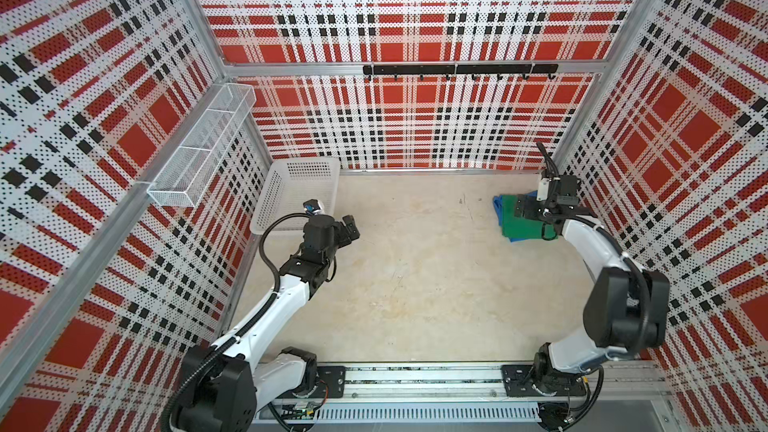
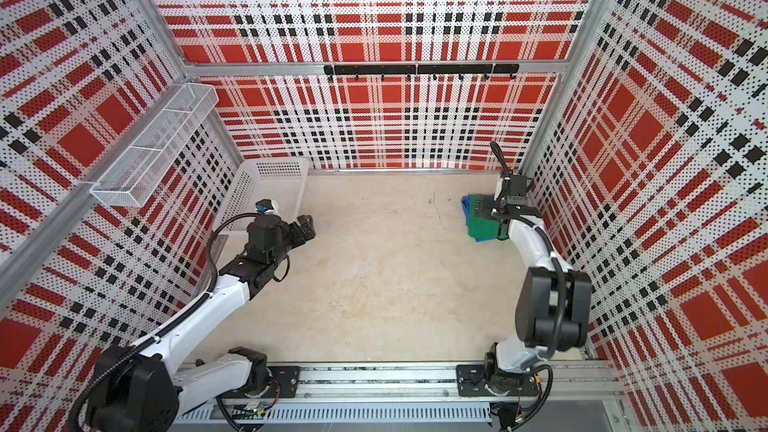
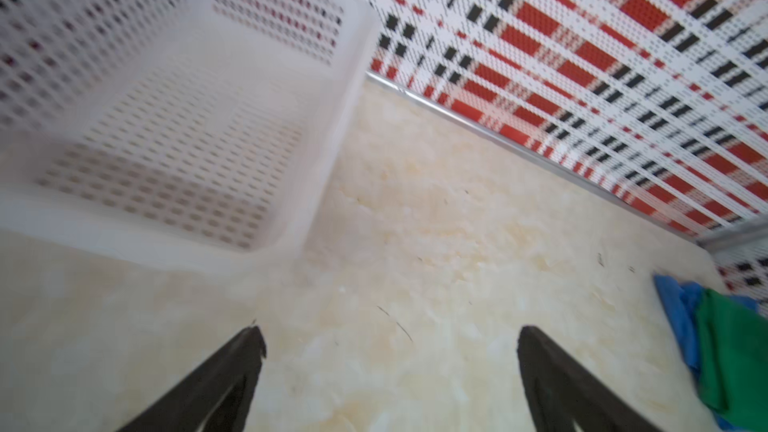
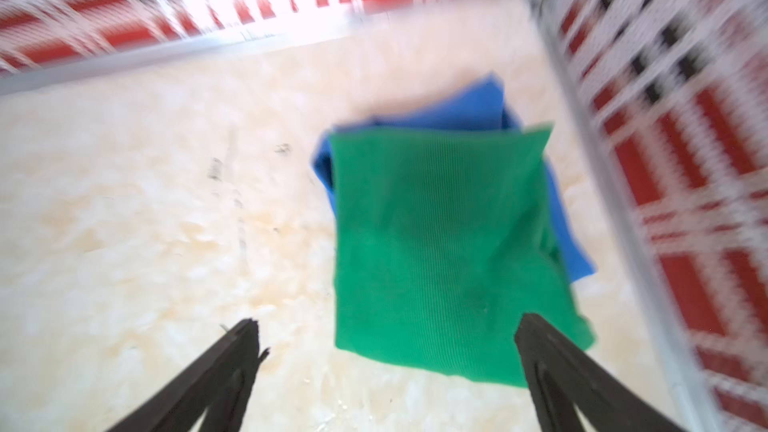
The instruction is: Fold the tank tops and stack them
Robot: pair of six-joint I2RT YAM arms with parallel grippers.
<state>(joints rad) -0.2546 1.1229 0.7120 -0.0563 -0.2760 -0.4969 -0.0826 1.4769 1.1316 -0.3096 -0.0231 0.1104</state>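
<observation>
The two tank tops lie folded in one stack near the table's back right corner. The green one [image 4: 440, 234] lies on top of the blue one [image 4: 469, 105], whose edges stick out round it. Both top views show the green [image 1: 519, 229] and the blue [image 1: 498, 203]. My right gripper [image 4: 386, 338] hangs open and empty well above the stack, with one finger [image 4: 548, 367] over the green cloth; in a top view the gripper [image 1: 525, 209] is over the stack. My left gripper [image 3: 390, 338] is open and empty above bare table, next to the basket [image 1: 351, 228].
A white perforated basket [image 1: 274, 197], empty in the left wrist view [image 3: 353, 97], stands at the back left against the wall. A wire shelf [image 1: 199, 151] hangs on the left wall and a black hook rail [image 1: 459, 69] on the back wall. Plaid walls close three sides.
</observation>
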